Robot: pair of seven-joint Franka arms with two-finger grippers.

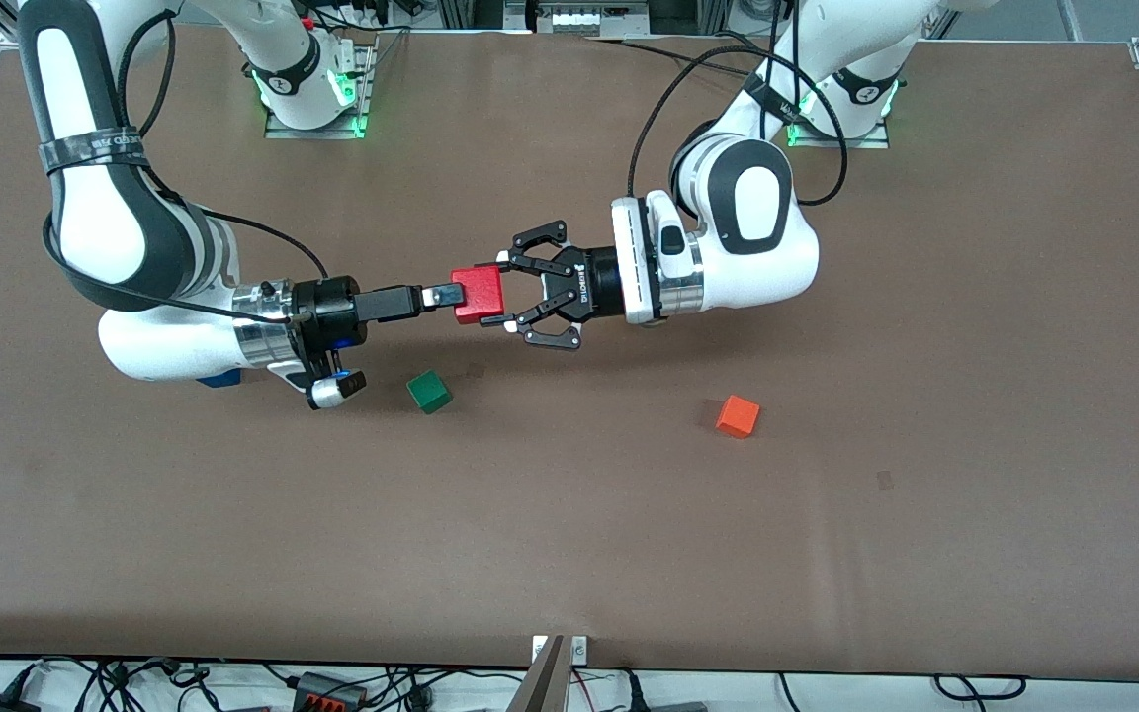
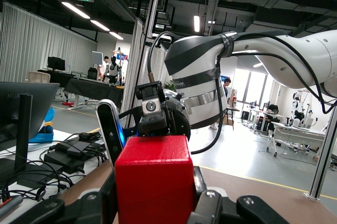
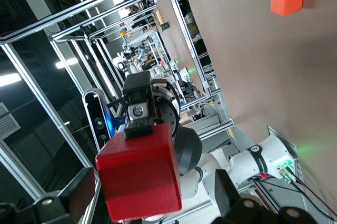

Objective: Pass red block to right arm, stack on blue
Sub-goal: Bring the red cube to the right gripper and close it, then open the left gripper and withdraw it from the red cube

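Red block (image 1: 478,294) mid-air between both: right end effector spread wide around it, left end effector pinching it. Pull back slowly, straight (no bumping), before heading to blue.

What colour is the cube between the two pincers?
Bright red, clearest in the front view.

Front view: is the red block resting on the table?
No. The red block is in the air between the left gripper and right gripper, over the table.

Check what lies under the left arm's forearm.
A dark blue block peeks out beneath the left arm, sitting on the table. Most of it is covered, so its exact pose cannot be seen.
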